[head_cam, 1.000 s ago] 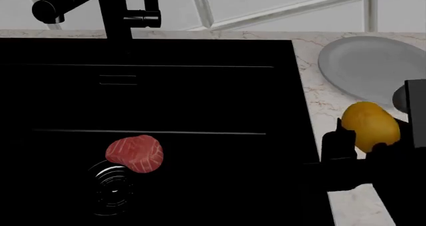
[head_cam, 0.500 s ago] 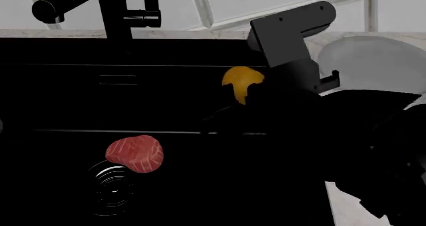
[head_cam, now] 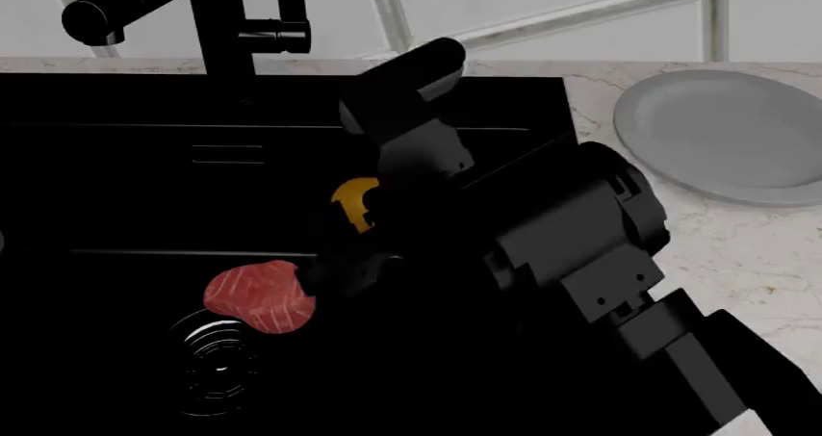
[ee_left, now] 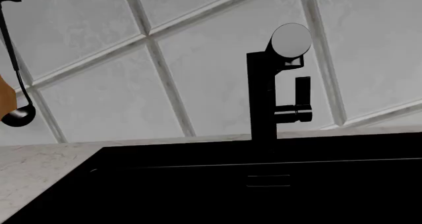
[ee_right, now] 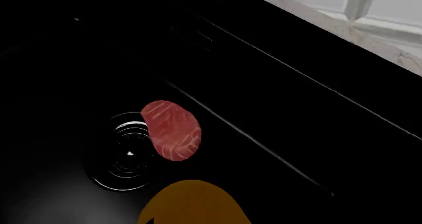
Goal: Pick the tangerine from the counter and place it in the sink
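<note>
- White tiled wall with pale diagonal grout lines runs behind a marbled white-beige counter (head_cam: 719,253), into which a large glossy black sink (head_cam: 129,166) is set.
- A black faucet (head_cam: 225,22) stands at the back rim of the sink, and a round grey plate (head_cam: 719,133) sits on the counter to the robot's right.
- Inside the basin, a red meat piece (head_cam: 261,296) with white streaks lies touching the edge of the round ringed drain (head_cam: 218,359).
- The right arm reaches across the sink, and its right gripper (head_cam: 353,226) is clamped on the tangerine (head_cam: 353,203), holding it above the basin, near the meat piece.
- The tangerine is a small, smooth, yellow-orange fruit; only part of it shows between the dark fingers, and the right wrist view shows its rounded top just beside the meat.
- The step in hand looks like the carry ending over the sink, with release not yet done.
- The next move likely calls for lowering a little and parting the fingers so the fruit drops without rolling hard.
- The left gripper is not visible in any view.
</note>
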Robot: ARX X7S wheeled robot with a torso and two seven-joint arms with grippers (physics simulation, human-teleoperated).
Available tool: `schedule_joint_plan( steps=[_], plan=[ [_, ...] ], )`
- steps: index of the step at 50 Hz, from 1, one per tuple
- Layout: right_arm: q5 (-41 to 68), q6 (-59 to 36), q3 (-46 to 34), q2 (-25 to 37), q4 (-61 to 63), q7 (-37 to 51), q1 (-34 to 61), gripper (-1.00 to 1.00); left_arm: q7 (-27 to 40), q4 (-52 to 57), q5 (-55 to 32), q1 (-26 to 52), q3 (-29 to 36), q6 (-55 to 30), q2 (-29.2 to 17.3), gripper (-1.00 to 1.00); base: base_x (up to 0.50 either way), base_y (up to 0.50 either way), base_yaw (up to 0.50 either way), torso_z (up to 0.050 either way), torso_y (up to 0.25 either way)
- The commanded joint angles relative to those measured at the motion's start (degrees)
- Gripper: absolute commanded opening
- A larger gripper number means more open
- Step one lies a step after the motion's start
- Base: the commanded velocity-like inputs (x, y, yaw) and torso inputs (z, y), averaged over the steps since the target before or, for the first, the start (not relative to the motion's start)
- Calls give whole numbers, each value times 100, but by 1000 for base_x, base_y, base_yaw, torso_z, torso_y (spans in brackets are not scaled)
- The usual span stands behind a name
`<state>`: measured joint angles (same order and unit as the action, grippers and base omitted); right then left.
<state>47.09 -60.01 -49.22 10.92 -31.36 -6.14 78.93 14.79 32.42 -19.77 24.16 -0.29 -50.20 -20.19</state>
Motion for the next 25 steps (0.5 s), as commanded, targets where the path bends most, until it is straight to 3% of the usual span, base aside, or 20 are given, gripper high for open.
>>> schedule_joint_plan(
  steps=[1, 25],
  plan=[
    [-456, 296, -623, -414, -858, -632, 10, -100, 11, 16, -32, 31, 3, -6, -10, 100, 0, 0, 0, 0, 0],
    [-571, 98, -1247, -516, -1008, -974, -444, -100, 26, -60, -39, 5, 62, 76, -32, 100, 0, 0, 0, 0, 0]
  ],
)
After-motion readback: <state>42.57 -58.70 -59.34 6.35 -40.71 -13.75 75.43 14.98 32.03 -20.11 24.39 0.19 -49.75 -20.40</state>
